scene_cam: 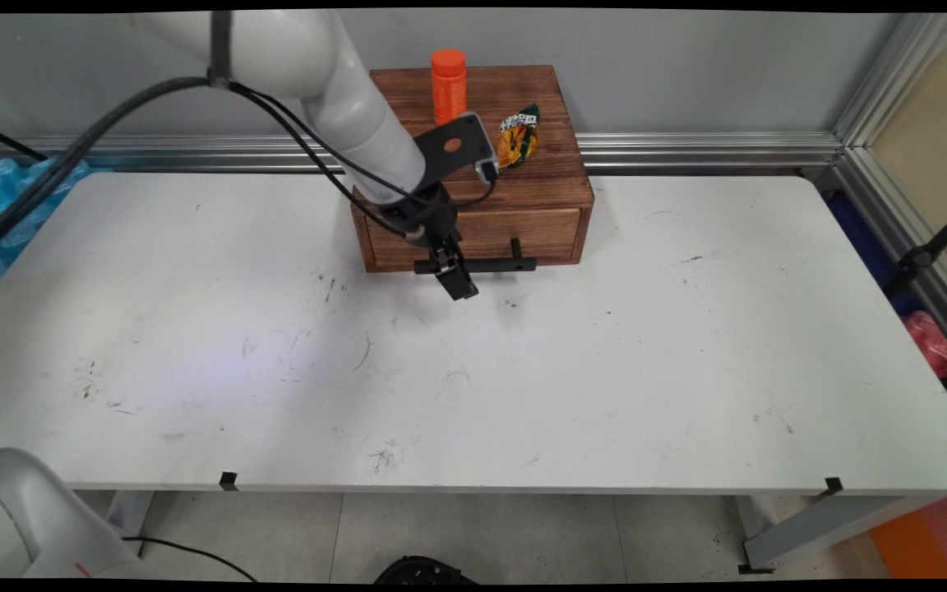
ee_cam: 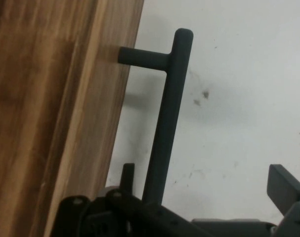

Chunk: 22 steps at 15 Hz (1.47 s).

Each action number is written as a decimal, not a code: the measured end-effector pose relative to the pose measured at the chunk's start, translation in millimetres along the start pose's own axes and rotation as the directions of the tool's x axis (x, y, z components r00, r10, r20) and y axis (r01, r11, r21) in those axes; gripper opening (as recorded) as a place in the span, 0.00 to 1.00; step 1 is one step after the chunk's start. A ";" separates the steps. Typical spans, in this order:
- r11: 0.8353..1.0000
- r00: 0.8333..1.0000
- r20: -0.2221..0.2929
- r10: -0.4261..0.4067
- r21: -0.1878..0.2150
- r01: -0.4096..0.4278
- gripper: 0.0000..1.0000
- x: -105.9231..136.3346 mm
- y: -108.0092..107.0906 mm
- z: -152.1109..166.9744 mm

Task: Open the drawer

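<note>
Gripper (scene_cam: 455,279) at wooden drawer box (scene_cam: 473,168), jaws wide and straddling black bar handle (ee_cam: 164,128); handle's near end hidden by linkage. One finger (ee_cam: 285,185) is clear on the right, the other mostly cut off.

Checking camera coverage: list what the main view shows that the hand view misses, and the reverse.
Only the main view shows the orange bottle and snack bag on top of the wooden box, and the whole table. Only the hand view shows the end effector open, one finger between handle and drawer front, the other finger outside. Both show the black handle, the drawer and the table.
</note>
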 end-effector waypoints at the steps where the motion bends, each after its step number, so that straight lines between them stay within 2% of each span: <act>1: 1.000 1.000 0.003 0.003 0.000 -0.003 1.00 0.4 0.2 4.9; 13: 0.995 0.994 0.040 0.103 -0.017 -0.102 1.00 2.0 6.8 51.1; 22: 0.987 0.987 0.046 0.156 -0.044 -0.154 1.00 -0.9 27.1 56.7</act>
